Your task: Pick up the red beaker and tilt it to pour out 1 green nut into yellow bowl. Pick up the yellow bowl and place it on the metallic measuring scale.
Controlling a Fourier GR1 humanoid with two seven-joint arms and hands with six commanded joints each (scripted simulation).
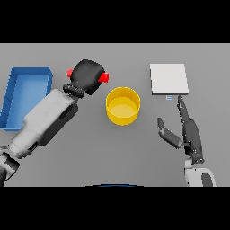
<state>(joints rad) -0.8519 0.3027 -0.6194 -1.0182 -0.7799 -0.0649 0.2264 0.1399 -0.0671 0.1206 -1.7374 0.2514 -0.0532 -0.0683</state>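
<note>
**Left hand wrapped over red beaker beside yellow bowl; right hand idle**

Landmark for all positions: the yellow bowl (122, 105), standing upright on the grey table (117, 148) near the middle of the scene.

Nearest the robot, to the right of the bowl and closer in, the right hand (187, 132) rests above the table with fingers straight and extended away from the robot, thumb spread out to the left. It holds nothing. Its fingertips point toward the metallic measuring scale.

The yellow bowl itself is round and open-topped. Nothing lies inside.

Just left of the bowl and slightly farther away, the left hand (87, 76) is curled over the red beaker (103, 77). Only two small red portions of the beaker show, one at each side of the dark hand; the rest is covered. The beaker's tilt cannot be judged. The red end on the bowl side sits near the bowl's far-left rim, apart from it.

To the right of the bowl and farther away lies the metallic measuring scale (168, 78), a flat pale square, well apart from the bowl.

Far to the left of the bowl stands a blue bin (15, 87), partly overlapped by the left forearm.
</note>
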